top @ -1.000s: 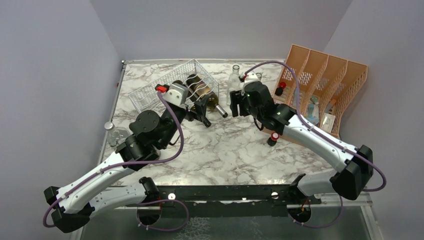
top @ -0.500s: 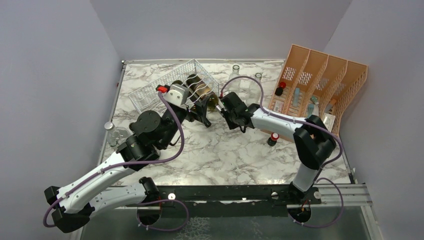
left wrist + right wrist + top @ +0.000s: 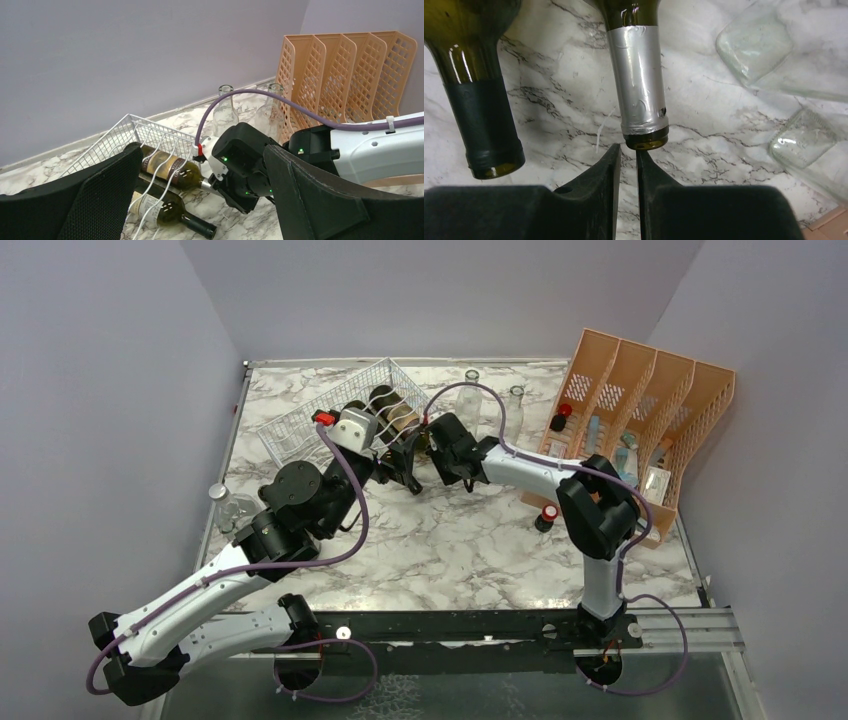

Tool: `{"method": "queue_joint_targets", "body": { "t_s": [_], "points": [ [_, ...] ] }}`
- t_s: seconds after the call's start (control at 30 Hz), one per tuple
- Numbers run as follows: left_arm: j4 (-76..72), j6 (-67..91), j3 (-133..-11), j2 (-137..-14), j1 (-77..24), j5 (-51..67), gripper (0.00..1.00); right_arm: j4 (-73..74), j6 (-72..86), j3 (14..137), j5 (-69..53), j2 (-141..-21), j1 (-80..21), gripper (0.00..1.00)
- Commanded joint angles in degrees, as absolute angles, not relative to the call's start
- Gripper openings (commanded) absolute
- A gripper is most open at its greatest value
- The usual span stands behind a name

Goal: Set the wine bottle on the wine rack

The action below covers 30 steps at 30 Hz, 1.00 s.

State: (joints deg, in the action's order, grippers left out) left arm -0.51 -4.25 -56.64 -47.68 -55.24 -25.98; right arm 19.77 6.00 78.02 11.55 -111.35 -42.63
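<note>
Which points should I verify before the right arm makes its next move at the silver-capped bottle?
1. Right gripper lined up with the mouth of the silver-capped bottle: ok, tips close to it, slightly off centre.
2. Right gripper empty: ok, almost closed, holding nothing.
3. Silver-capped bottle's body in the wine rack: ok, neck sticks out.
4. Black-capped bottle clear of the right gripper: ok, apart to one side.
5. Left gripper open and empty: ok.
6. Room between the right gripper and the clear glass bottles: cannot tell.
</note>
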Motion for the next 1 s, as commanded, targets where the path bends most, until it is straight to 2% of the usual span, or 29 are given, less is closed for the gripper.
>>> {"method": "queue_joint_targets", "body": {
  "t_s": [0.0,0.17,0.33,0.57,0.8,0.87,0.97],
  "points": [
    [-1.30,-3.78,-56.33,-47.44,-55.37,-25.16,0.99,15.14,4.25,80.76,8.97,-113.43,-42.13,0.19],
    [-1.31,-3.85,-56.27,-47.38,-55.37,-25.32,0.99,12.82,3.81,80.47,5.59,-112.91,-42.15,0.19],
    [-1.13,-4.03,-56.40,-47.37,-55.42,-25.53,0.99,14.41,5.02,80.07,7.83,-110.67,-42.09,0.21],
    [-1.05,-4.55,-56.67,-46.83,-55.38,-26.18,0.99,16.64,8.77,75.02,10.41,-99.17,-42.10,0.35],
    [-1.53,-4.83,-56.55,-45.31,-55.38,-27.15,0.99,19.23,10.18,74.86,17.01,-86.72,-41.57,0.40],
    [-1.58,-4.83,-56.49,-45.02,-55.37,-27.16,0.99,19.50,10.17,75.78,20.03,-83.41,-41.57,0.46],
    [-1.67,-4.61,-56.46,-45.05,-55.44,-27.16,0.99,19.45,9.28,77.06,26.50,-80.19,-41.28,0.60]
  ]
}}
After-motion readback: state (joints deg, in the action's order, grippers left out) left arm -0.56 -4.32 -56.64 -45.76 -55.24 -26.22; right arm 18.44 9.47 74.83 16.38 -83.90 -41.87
